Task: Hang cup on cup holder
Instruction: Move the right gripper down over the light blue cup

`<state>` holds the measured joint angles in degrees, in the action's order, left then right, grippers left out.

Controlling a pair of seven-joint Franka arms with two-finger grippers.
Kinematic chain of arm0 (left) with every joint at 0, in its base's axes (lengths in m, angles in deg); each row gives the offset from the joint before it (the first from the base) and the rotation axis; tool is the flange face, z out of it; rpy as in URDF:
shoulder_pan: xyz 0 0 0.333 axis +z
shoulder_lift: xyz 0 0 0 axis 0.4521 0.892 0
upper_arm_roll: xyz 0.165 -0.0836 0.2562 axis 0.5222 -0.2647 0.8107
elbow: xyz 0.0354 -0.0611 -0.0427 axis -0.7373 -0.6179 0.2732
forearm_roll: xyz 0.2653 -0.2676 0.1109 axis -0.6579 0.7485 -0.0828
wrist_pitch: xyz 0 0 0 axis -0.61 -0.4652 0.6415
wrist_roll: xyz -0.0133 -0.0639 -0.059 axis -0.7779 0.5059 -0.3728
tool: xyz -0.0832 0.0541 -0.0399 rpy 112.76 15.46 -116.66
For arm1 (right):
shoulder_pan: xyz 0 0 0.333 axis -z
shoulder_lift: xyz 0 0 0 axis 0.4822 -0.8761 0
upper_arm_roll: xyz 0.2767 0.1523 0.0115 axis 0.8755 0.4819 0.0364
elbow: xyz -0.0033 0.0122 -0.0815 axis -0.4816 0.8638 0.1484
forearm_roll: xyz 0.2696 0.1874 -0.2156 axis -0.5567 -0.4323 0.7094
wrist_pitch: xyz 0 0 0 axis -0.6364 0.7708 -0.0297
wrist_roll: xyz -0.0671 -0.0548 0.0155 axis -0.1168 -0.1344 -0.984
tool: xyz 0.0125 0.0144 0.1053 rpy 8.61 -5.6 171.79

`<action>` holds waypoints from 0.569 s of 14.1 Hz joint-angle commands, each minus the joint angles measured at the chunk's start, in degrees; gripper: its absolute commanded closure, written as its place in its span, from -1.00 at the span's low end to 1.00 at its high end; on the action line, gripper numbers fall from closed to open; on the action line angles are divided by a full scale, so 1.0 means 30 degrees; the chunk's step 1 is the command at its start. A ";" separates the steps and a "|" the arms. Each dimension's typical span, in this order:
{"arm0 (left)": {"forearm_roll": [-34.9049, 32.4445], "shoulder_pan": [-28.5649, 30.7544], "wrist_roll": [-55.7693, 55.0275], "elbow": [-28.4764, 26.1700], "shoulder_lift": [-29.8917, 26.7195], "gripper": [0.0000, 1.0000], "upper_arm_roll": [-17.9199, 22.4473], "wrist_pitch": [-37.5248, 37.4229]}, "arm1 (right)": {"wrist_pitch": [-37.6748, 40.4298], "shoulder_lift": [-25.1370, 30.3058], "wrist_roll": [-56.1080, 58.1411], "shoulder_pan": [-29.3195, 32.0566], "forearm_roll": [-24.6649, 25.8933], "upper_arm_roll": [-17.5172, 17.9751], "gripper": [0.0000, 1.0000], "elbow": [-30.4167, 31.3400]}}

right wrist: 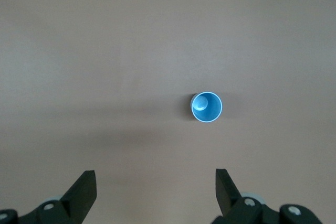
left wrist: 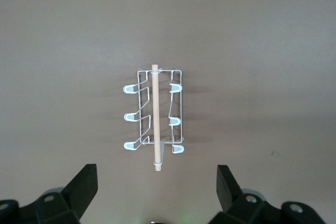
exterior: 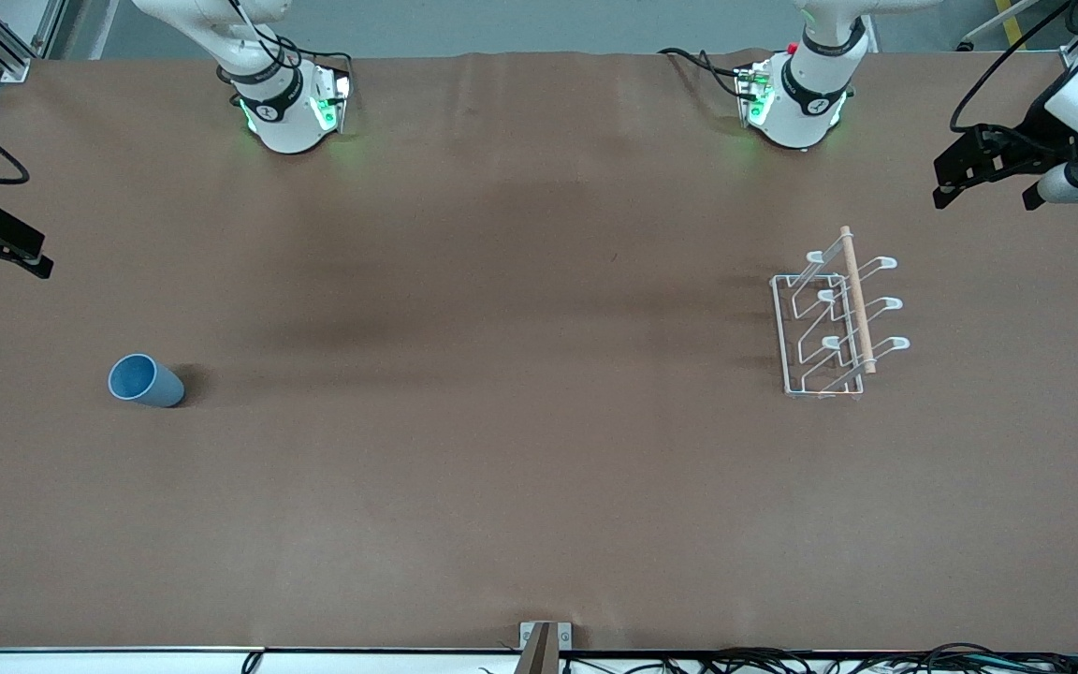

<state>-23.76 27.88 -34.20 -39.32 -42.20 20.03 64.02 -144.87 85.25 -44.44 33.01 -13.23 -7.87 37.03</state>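
— Where are the task's things found?
— The cup [exterior: 145,381] is stood upright toward the right arm's end; the cup holder [exterior: 836,321] is set toward the left arm's end, well apart.
— And the grippers?
— The left gripper [left wrist: 156,192] is held spread above the cup holder; the right gripper [right wrist: 155,192] is held spread above the cup; nothing is gripped.

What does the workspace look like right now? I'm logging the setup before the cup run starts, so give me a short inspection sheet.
Surface: brown table, covered with a plain sheet.
Job's things: cup standing upright, mouth up, toward the right arm's end; cup holder toward the left arm's end, its prongs bare.
Clutter: nothing seen.
Grippers: left gripper open, up over the table by the cup holder; right gripper open, up over the table by the cup; neither holds anything.
Cables: black cables along the table edge nearest the front camera.
Surroundings: grey floor past the arm bases.
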 commanded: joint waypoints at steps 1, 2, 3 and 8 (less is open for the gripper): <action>-0.0162 0.0076 0.0226 0.0866 0.0452 -1.00 0.0017 -0.0020 | -0.0510 -0.0456 0.0285 0.1177 -0.0241 0.0127 -1.00 0.0502; -0.0162 0.0163 0.0226 0.0896 0.0481 -1.00 0.0017 -0.0020 | -0.1207 -0.0980 0.0314 0.1328 -0.0241 0.0098 -1.00 0.0590; -0.0162 0.0222 0.0226 0.0896 0.0510 -1.00 0.0017 -0.0020 | -0.1736 -0.1739 0.0285 0.1387 -0.0241 0.0098 -1.00 0.0880; -0.0133 0.0282 0.0285 0.0867 0.0656 -1.00 -0.0012 -0.0020 | -0.4959 -0.3383 0.1306 0.2906 -0.0270 0.0127 -1.00 0.2813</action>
<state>-23.76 28.57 -34.04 -38.00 -41.20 20.16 64.07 -157.31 75.84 -43.28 38.42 -13.29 -8.12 43.06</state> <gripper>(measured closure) 0.000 0.000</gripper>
